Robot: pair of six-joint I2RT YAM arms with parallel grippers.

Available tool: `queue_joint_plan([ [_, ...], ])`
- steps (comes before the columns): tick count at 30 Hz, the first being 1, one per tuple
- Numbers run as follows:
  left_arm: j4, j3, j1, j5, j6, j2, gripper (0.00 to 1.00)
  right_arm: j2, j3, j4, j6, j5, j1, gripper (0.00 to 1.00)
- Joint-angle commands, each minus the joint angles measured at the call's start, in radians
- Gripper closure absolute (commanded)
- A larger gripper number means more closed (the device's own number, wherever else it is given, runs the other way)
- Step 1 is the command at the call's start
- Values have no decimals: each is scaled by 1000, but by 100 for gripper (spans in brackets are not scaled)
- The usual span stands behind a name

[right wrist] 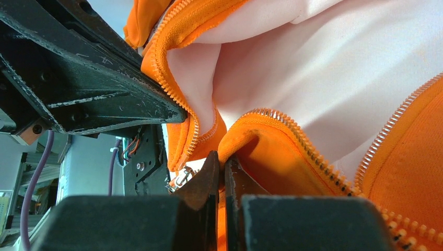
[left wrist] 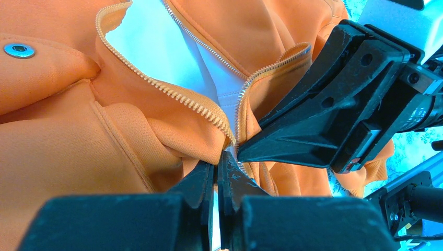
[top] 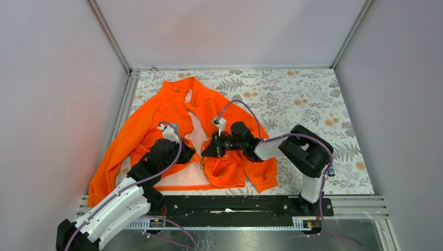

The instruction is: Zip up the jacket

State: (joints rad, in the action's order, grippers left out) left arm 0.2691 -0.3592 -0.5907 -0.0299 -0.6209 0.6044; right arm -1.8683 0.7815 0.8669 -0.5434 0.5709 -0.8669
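View from above: showing the jacket [top: 156,112] lying spread over the left half of the leaf-patterned bench [top: 313,99], collar pointing toward the far wall, front gaping over the pale lining [top: 196,133]. Meeting low on that open front, just above the hem: the left end effector [top: 190,155], extending from the near-left corner, and the right end effector [top: 205,151], extending from the right side. Sitting tip to tip, almost touching, one at each edge of the opening.

View from the left wrist: looking up the opening from the hem end. Showing the left end effector closed down to a sliver, nipping the orange fold where the two rows of zipper teeth [left wrist: 177,94] are converging. Touching the same spot from the right, the dark fingers of the right end effector. Lying at the upper left, a metal snap [left wrist: 19,50] on the orange cloth.

View from the right wrist: showing the right end effector closed, clamping a fold of the jacket's orange edge, fabric filling the slit between its fingers. Pressing against the opposite zipper edge just beside it, the tip of the left end effector. Hanging just left of the closed fingers, a small metal zipper pull [right wrist: 183,178]; beyond, lining billowing wide, both tooth rows lying apart.
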Motion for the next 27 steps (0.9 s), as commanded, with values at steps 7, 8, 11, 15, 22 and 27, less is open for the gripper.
queue_joint_plan([
  [7,-50,-23,-3,-23,4,-12,100,11,5,64,5,28,-4,100],
  [8,-50,-21,-3,-21,3,-12,100,11,5,63,7,28,-5,100],
  [11,-51,-23,-3,-21,3,-7,100,8,6,63,7,30,-5,100],
  [15,-56,-22,-3,-14,5,-5,100,3,8,63,3,29,-10,100],
  [22,-56,-18,-3,3,4,-7,100,8,12,51,-3,-9,-10,100],
  [27,-56,-20,-3,10,4,1,100,18,3,53,-1,-31,-9,100],
])
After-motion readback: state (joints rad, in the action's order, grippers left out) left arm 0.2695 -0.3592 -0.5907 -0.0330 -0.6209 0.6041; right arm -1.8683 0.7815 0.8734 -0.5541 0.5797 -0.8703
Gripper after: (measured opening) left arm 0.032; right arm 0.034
